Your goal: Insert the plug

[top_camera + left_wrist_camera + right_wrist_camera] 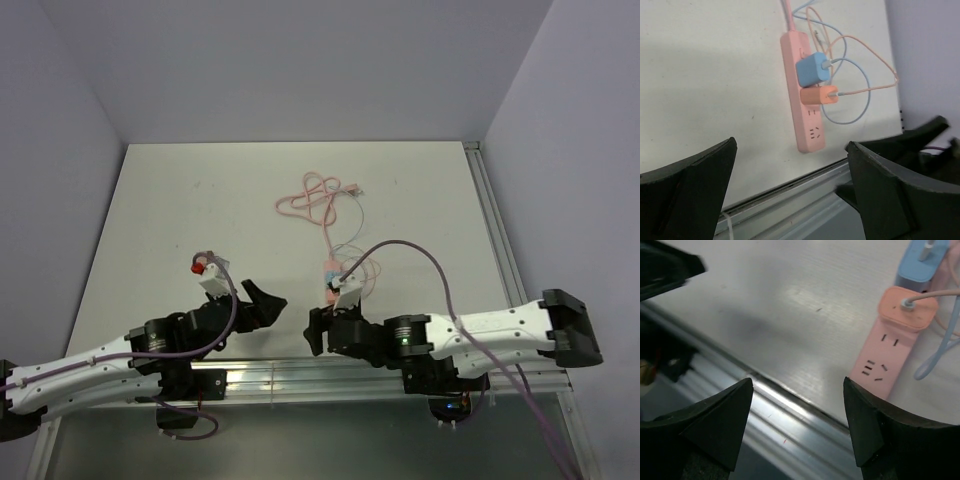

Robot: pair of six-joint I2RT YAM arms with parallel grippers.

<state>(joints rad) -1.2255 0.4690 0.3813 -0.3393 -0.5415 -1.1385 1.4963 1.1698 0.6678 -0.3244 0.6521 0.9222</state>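
The right end effector [797, 400] hangs closest to the lens. Its two dark fingers are spread wide with nothing between them, over the metal rail [790, 425] at the near edge of the counter [200, 200]. The left end effector [790, 150] is just as wide and just as empty, a little to the left along the same edge.

Just beyond the rail lies the pink power strip [880, 360], flat on the counter. In the top view it sits at about 12 o'clock from the right end effector and at about 2 o'clock from the left one. The right arm is plainly the nearer. The strip's long axis runs near to far, roughly along the 6-to-12 line, tilted slightly.

Reading the strip near to far:
- **Nearest sockets:** bare.
- **Next socket:** holds the orange adapter [907, 307], its lead coming out of the top.
- **Behind it, touching or almost so:** the blue adapter [812, 70].

Both adapters look pushed home, though I cannot tell whether either is fully seated. By that, the plugging seems done or nearly so.

Farthest off, a loose cable coil [315, 200] lies at 12 o'clock past the strip.
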